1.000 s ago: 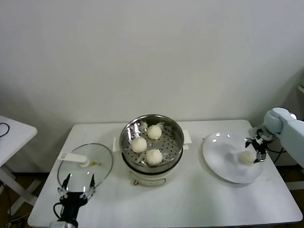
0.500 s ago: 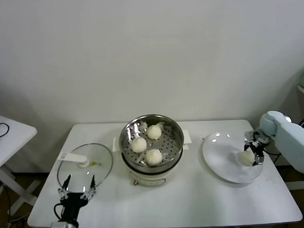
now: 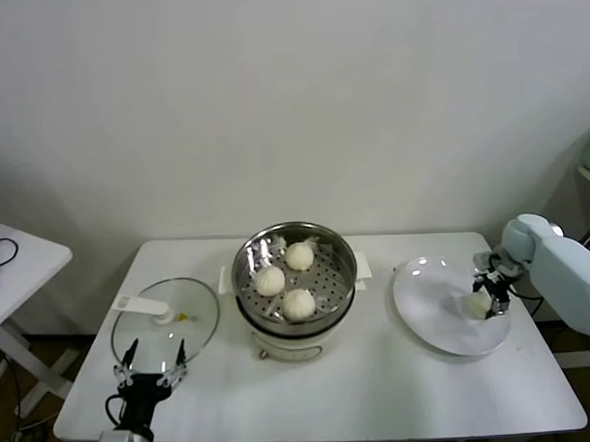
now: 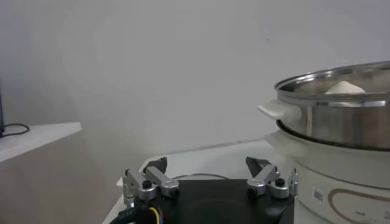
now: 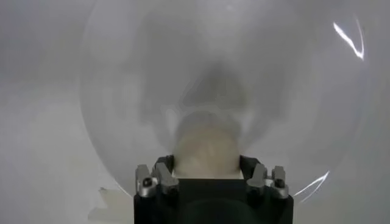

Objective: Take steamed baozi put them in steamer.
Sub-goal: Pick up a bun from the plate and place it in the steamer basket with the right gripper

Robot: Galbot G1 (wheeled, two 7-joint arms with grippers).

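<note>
Cream-white dough fills the gap of my right gripper [image 3: 490, 300]: its two fingers [image 5: 159, 180] are drawn in against the sides of the last baozi [image 5: 207, 148], which sits on the flat white plate [image 3: 429, 313] directly beneath the gripper, at the plate's side nearest my right arm. The right wrist view shows the bun wedged between the jaws, touching both, with the plate's pale surface spreading beyond it. Well away from this gripper, toward the middle of the white table [image 3: 378, 383], stands the steamer [image 3: 297, 323], a shiny steel pot on a cream base; three baozi [image 3: 299, 303] lie on its perforated tray, apart from one another. Beyond the steamer, farther still from my right gripper, the round glass lid [image 3: 187, 317] with its white handle lies flat on the table. My left gripper [image 3: 150, 363] is parked just at the near side of that lid, its fingers spread wide with nothing between them; in the left wrist view the steamer's steel wall and side handle rise just beside it.
</note>
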